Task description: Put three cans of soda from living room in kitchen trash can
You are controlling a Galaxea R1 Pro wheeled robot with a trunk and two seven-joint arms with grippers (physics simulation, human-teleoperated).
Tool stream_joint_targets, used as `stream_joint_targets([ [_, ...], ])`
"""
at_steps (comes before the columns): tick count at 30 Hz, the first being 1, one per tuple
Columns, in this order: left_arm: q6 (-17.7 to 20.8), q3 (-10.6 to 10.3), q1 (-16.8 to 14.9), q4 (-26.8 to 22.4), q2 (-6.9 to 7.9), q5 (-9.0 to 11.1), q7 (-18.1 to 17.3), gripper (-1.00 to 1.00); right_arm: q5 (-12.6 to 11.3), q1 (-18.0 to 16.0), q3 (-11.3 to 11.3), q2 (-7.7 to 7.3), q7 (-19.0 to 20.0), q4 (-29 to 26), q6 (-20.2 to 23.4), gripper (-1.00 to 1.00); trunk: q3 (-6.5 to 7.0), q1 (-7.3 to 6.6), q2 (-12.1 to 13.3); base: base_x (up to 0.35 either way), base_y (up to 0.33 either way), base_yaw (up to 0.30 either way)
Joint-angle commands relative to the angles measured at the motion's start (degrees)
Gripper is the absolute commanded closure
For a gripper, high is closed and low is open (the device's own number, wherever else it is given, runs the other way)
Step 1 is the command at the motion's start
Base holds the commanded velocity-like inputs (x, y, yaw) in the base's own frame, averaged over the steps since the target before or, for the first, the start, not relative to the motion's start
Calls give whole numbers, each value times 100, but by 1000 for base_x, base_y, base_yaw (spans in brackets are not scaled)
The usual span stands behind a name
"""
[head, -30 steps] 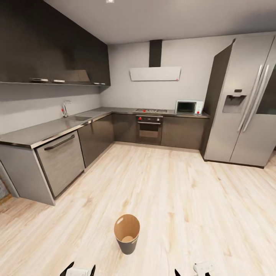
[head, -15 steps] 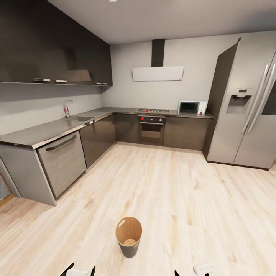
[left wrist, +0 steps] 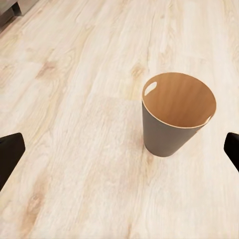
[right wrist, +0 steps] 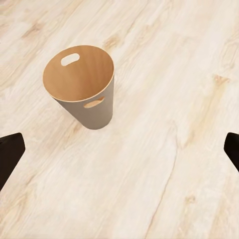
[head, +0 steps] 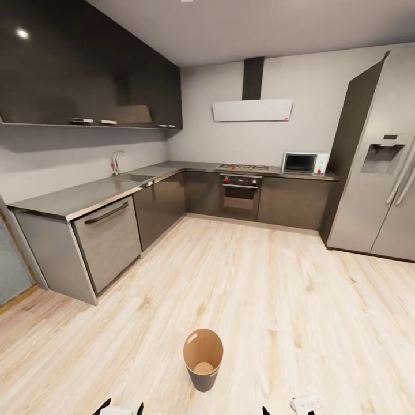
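While both end effectors [left wrist: 119, 149] [right wrist: 119, 149] gape, the tash can [head: 203, 360] stands upright on pale floor [head: 288, 300]

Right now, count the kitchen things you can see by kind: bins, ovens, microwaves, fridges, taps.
Light grey cylindrical bin with brown inner wall: 1
Dark built-in oven: 1
White microwave: 1
Steel fridge: 1
Silver tap: 1
Total: 5
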Motion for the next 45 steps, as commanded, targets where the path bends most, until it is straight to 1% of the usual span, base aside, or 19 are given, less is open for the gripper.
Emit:
stream_joint_targets([
  [1,0,-1,0,4,0,-2,1,-100,0,0,0,0,0,0,-1,-100,0,0,0,4,0,25],
  [10,-7,5,0,17,0,3,2,-100,0,0,-1,0,0,6,-1,-100,0,0,0,1,0,12],
  [22,-2,6,-1,21,1,-1,3,-100,0,0,-1,0,0,9,-1,-100,0,0,0,8,0,192],
  [27,5,8,-6,21,7,24,13,-100,-1,0,-1,0,0,9,3,-100,0,0,0,81,0,77],
  [33,22,19,-18,18,15,48,19,-100,0,0,-1,0,0,9,3,-100,0,0,0,163,16,17],
  [45,17,23,-26,21,13,53,20,-100,0,0,-1,0,0,15,4,-100,0,0,0,264,30,2],
])
